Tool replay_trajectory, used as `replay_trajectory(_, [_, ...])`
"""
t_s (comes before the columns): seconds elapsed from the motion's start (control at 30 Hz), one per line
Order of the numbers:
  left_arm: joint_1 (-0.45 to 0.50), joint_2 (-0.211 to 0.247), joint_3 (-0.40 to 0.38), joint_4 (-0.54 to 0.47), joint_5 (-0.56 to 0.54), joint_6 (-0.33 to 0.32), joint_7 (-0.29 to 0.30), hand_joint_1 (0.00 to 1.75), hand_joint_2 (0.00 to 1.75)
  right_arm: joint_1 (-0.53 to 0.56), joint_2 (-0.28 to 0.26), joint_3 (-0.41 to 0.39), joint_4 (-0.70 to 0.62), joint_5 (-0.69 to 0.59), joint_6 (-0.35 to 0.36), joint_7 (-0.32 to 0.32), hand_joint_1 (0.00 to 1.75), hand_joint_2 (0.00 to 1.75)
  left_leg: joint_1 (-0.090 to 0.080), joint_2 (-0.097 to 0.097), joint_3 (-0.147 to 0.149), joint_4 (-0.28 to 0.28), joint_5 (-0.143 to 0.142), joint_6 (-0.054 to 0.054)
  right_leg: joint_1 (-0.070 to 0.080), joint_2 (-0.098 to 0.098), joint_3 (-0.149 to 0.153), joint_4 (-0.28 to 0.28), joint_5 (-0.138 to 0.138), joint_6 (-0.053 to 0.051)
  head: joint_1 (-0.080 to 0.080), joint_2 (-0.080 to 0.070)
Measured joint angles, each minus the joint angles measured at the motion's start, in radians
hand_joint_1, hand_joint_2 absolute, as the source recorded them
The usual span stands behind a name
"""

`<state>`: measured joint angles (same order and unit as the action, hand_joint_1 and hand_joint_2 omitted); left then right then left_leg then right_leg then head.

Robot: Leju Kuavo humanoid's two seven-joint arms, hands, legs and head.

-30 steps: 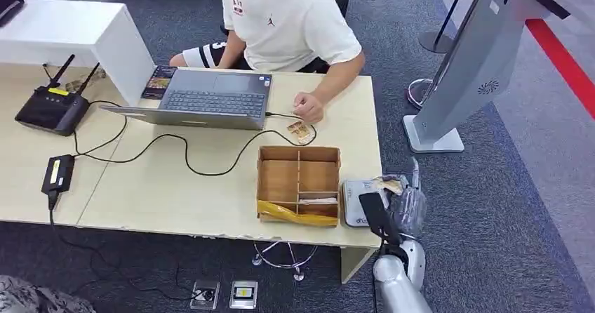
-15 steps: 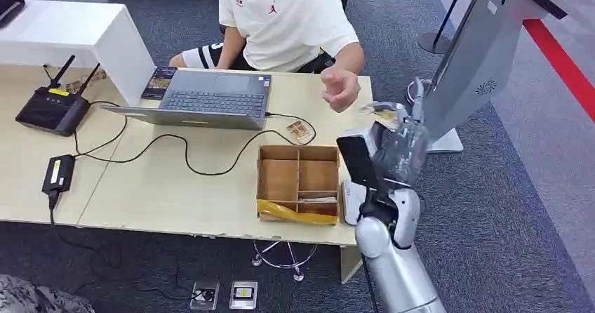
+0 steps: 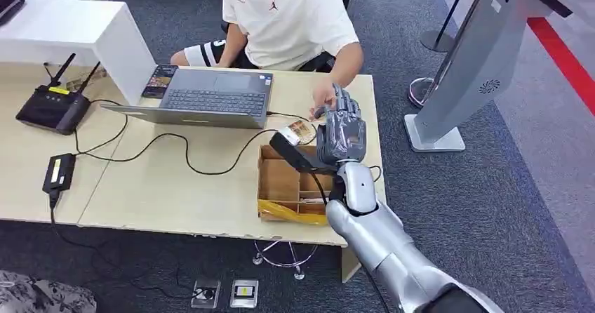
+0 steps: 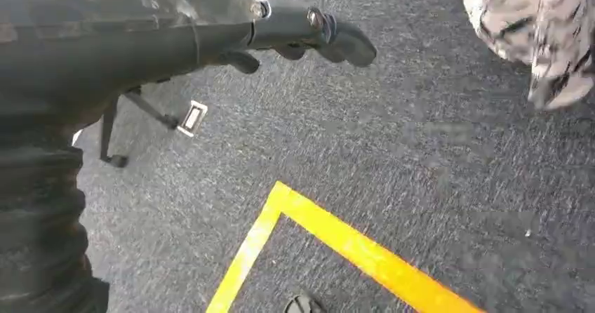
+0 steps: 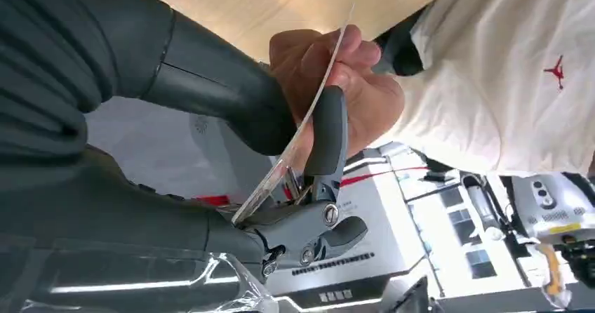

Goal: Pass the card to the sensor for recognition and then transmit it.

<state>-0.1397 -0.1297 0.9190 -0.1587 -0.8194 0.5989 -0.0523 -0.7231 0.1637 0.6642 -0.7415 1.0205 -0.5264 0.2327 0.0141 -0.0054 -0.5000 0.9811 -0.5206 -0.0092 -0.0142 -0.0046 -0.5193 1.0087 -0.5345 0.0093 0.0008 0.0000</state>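
Observation:
My right hand (image 3: pixel 341 135) is raised over the far right part of the table, above the cardboard box (image 3: pixel 281 180). In the right wrist view it pinches a thin card (image 5: pixel 277 172), seen edge-on, between its thick thumb (image 5: pixel 217 92) and a dark finger (image 5: pixel 328 134). A person's hand (image 5: pixel 368 95) grips the card's far end; in the head view that hand (image 3: pixel 321 104) meets my fingers. My left hand (image 4: pixel 309 29) hangs over the grey floor, its fingers out straight and holding nothing.
A person in a white shirt (image 3: pixel 288 18) sits behind the table (image 3: pixel 175 194). On it are a laptop (image 3: pixel 210 99), a black router (image 3: pixel 52 109), cables and loose cards (image 3: pixel 300 130). A grey kiosk (image 3: pixel 484 67) stands on the right.
My right arm rose from the table's right edge and swung left toward the person with the card. The person's hand left the table, lifted, and now grips the card too.

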Motion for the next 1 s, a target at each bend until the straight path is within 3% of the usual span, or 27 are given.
replay_trajectory(0.1, [0.000, -0.011, 0.000, 0.005, -0.014, -0.001, 0.017, 0.00, 1.75, -0.015, -0.003, 0.027, 0.056, 0.014, -0.011, 0.006, 1.75, 1.75, 0.000, 0.000, 0.000, 0.000, 0.000, 0.000, 0.000, 0.000, 0.000, 0.000, 0.000, 0.000, 0.000, 0.000])
replay_trajectory(0.13, [0.001, -0.013, 0.000, 0.007, -0.018, -0.002, 0.024, 0.00, 1.75, -0.018, -0.005, 0.034, 0.067, 0.016, -0.016, 0.008, 0.00, 1.75, 0.000, 0.000, 0.000, 0.000, 0.000, 0.000, 0.000, 0.000, -0.001, 0.000, 0.000, 0.000, 0.001, 0.000])
replay_trajectory(0.37, [0.000, -0.018, 0.000, 0.009, -0.025, 0.007, 0.032, 0.00, 1.75, -0.027, -0.018, 0.048, 0.119, 0.024, -0.088, 0.009, 0.00, 1.75, 0.000, 0.000, -0.001, 0.001, 0.000, 0.000, 0.000, 0.000, -0.001, 0.000, 0.000, 0.000, 0.000, 0.000])
replay_trajectory(0.47, [0.000, -0.021, 0.000, 0.010, -0.023, 0.013, 0.032, 0.00, 1.75, -0.028, -0.025, 0.051, 0.122, 0.043, -0.141, -0.020, 0.00, 1.75, 0.000, 0.001, 0.000, 0.001, 0.000, 0.000, 0.000, 0.001, -0.001, 0.000, 0.000, 0.000, 0.000, 0.000])
replay_trajectory(0.57, [0.000, -0.024, 0.002, 0.012, -0.021, 0.020, 0.032, 0.00, 1.75, -0.015, -0.033, 0.047, 0.087, 0.082, -0.145, -0.059, 0.00, 1.75, 0.000, 0.002, 0.000, 0.001, 0.000, 0.000, 0.000, 0.002, -0.001, 0.000, 0.000, 0.000, 0.000, 0.000])
replay_trajectory(0.73, [0.000, -0.025, 0.006, 0.014, -0.009, 0.035, 0.048, 0.00, 1.75, 0.071, -0.043, 0.019, -0.090, 0.059, -0.146, -0.127, 0.00, 1.75, 0.000, 0.002, 0.000, 0.001, 0.000, 0.000, 0.000, 0.002, -0.001, 0.000, 0.000, 0.000, 0.000, 0.000])
replay_trajectory(1.0, [0.000, -0.030, 0.044, 0.016, 0.025, 0.060, 0.052, 0.00, 1.75, 0.280, -0.105, 0.023, -0.516, -0.133, -0.082, -0.147, 0.00, 1.75, 0.000, 0.003, 0.000, 0.001, -0.001, 0.000, 0.000, 0.002, -0.002, 0.000, 0.000, 0.000, 0.001, 0.000])
